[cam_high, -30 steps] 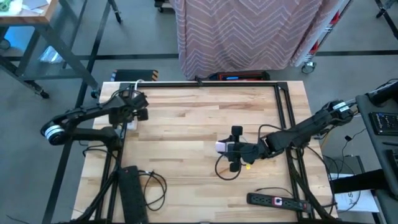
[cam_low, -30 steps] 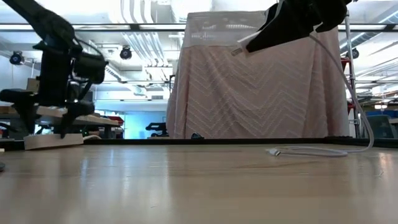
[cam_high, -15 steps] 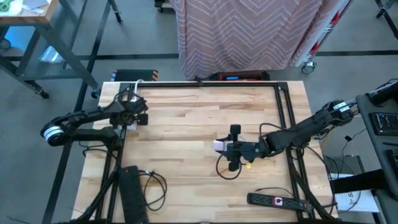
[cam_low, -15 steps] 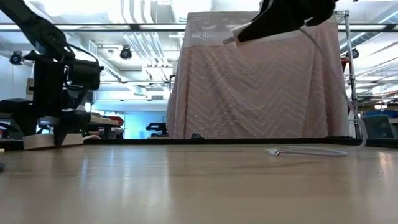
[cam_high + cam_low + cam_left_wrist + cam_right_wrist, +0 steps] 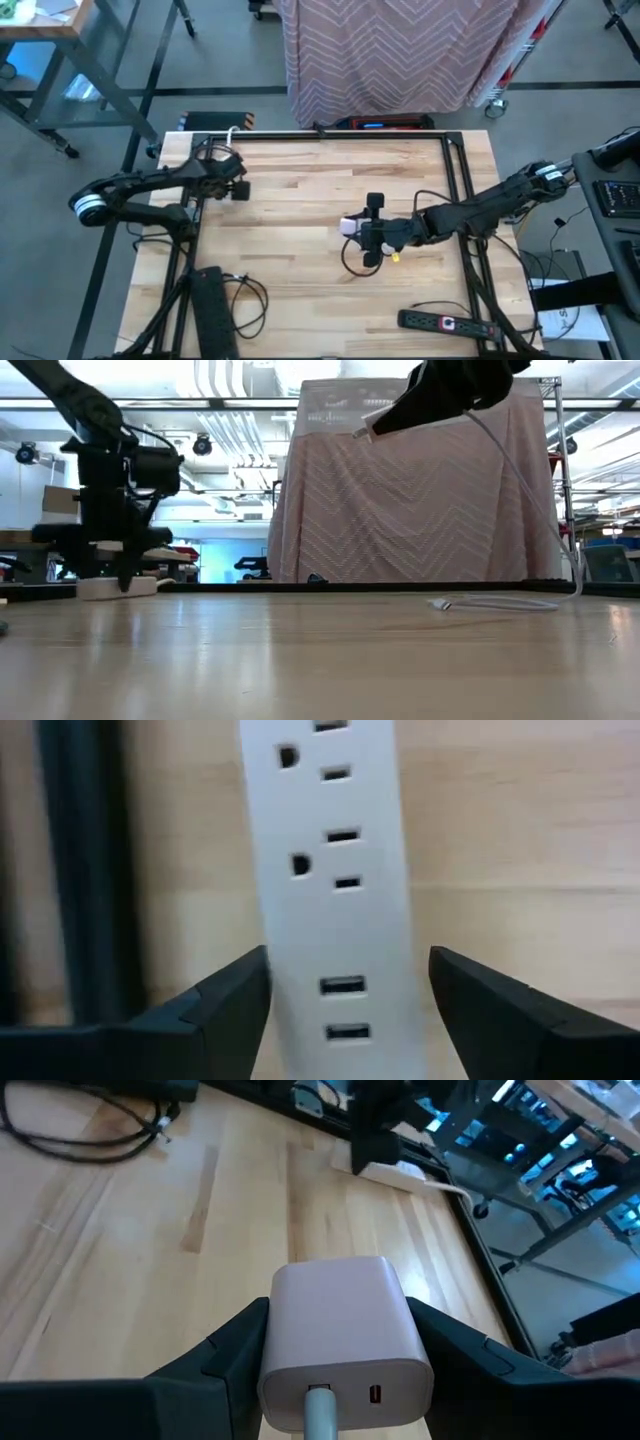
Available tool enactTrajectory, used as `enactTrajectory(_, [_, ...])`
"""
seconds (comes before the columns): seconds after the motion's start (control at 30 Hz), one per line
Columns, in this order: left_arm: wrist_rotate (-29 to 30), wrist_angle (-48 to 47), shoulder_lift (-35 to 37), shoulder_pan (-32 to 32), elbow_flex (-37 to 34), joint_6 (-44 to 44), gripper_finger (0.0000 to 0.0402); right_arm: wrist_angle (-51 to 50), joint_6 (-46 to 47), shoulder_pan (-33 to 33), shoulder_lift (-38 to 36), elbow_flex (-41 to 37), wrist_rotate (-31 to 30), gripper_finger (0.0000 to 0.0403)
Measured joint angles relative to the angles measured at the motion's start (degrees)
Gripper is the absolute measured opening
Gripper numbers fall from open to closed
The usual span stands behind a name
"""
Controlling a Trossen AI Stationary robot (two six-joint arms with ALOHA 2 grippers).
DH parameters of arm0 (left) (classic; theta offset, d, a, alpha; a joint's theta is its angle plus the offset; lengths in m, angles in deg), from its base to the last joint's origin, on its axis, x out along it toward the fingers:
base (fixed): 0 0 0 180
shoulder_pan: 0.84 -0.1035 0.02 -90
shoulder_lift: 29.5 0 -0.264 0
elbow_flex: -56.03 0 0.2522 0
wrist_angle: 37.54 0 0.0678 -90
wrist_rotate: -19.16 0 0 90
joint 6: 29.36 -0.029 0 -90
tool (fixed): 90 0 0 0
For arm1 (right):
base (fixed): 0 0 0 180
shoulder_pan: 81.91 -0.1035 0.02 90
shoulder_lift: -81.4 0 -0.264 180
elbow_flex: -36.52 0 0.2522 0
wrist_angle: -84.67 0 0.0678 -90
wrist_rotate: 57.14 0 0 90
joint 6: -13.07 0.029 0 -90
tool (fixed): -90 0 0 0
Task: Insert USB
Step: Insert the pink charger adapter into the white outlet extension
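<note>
Two grippers readied for plugging in.

My left gripper (image 5: 345, 995) straddled the white power strip (image 5: 335, 870), fingers apart, apparently to steady it; my right gripper (image 5: 340, 1342) clamped the pink charger (image 5: 345, 1335), cable (image 5: 520, 490) attached, raised mid-table for approach.

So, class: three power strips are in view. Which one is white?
The white power strip between the left gripper fingers, near the table's far-left corner; the others are black.

white power strip (image 5: 333, 880): 1 | black power strips (image 5: 442, 324): 2 | charger (image 5: 343, 1330): 1
</note>
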Motion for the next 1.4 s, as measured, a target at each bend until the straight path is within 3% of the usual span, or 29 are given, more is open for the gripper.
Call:
enactTrajectory(0.1, [-1.12,6.60,-2.60,0.08,-2.44,-0.59,0.0253,0.05,0.27,0.20,0.02,0.00,1.51,0.0180])
enactTrajectory(0.27, [3.50,17.72,-6.31,1.77,-5.04,-2.08,0.0244,-0.13,0.40,0.96,0.32,0.00,2.92,0.0180])
enactTrajectory(0.47, [6.09,22.81,-8.99,5.05,-4.84,-6.53,0.0178,-2.94,-1.01,2.91,1.45,2.75,2.85,0.0180])
enactTrajectory(0.6, [6.97,28.33,-11.30,8.13,-4.99,-10.81,0.0175,-9.07,-3.07,5.53,2.65,7.40,4.80,0.0180])
enactTrajectory(0.9, [3.76,50.34,-16.70,26.60,-4.43,-22.89,0.0175,-28.09,-10.26,13.22,13.58,23.61,10.55,0.0180])
enactTrajectory(1.1, [6.29,52.42,-22.77,36.52,-0.05,-27.69,0.0175,-41.35,-17.10,16.38,24.28,35.42,14.91,0.0180])
enactTrajectory(1.23, [11.75,52.39,-26.80,39.59,3.38,-27.77,0.0175,-45.77,-10.27,19.05,29.96,41.91,16.87,0.0180])
enactTrajectory(1.4, [14.52,51.84,-30.49,39.73,7.21,-28.23,0.0175,-47.13,13.19,23.44,34.91,46.39,24.50,0.0180])
